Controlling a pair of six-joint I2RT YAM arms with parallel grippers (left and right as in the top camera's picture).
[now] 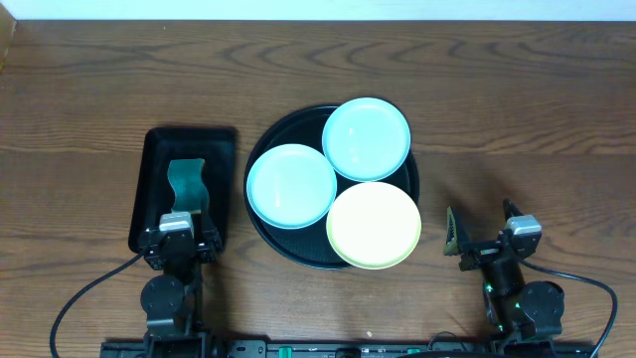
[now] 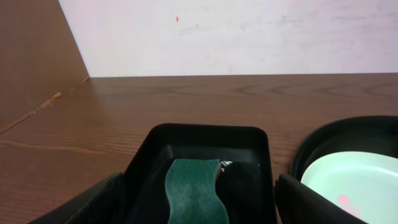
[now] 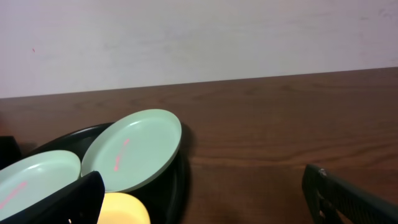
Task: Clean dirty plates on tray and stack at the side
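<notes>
The round black tray (image 1: 261, 220) sits at the table's middle and carries three plates. One mint plate (image 1: 291, 186) lies at its left, a second mint plate (image 1: 366, 138) at its back, and a pale yellow plate (image 1: 374, 225) at its front right. Pink marks show on the mint plates in the right wrist view (image 3: 130, 149) and the left wrist view (image 2: 348, 186). My left gripper (image 1: 179, 237) is open and empty above the near end of a small black rectangular tray (image 1: 149, 179). My right gripper (image 1: 484, 234) is open and empty, right of the round tray.
A green wavy sponge (image 1: 186, 185) lies in the small rectangular tray; it also shows in the left wrist view (image 2: 194, 193). Bare brown wooden table (image 1: 517, 129) lies right of the round tray and behind both trays.
</notes>
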